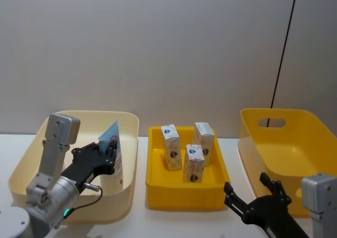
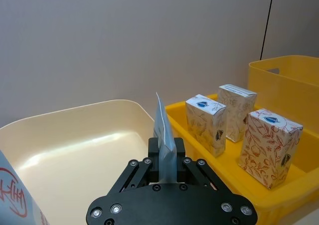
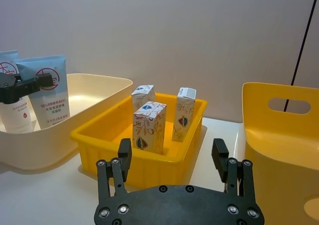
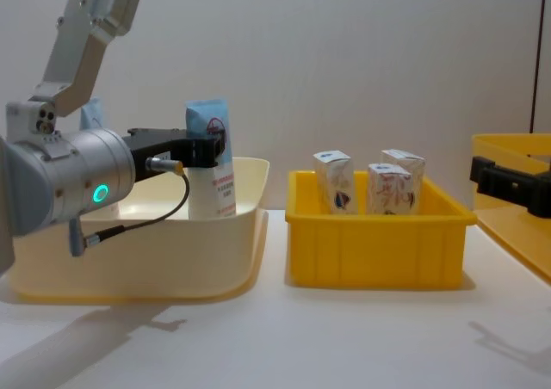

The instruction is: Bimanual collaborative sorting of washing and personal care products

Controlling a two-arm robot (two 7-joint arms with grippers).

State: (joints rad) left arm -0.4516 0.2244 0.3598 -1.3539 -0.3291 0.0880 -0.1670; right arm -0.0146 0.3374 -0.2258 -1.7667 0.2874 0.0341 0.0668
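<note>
A white bench (image 4: pixel 284 337) carried three containers in a row: a cream basin (image 4: pixel 198 260) on the robot's left, a low yellow bin (image 4: pixel 379 251) just beside it, and a taller yellow bin (image 1: pixel 295 143) with a handle slot on the right.

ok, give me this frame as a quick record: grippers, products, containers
left gripper: shut on held tube, over cream basin
held tube: upright, lower end inside the basin; contact with its floor hidden
second tube: standing in the basin beside the left arm
right gripper: open, empty, low at the front between yellow tray and yellow bin
cartons: three, upright in the tray
yellow bin: far right, handle cut-out in its back wall
</note>
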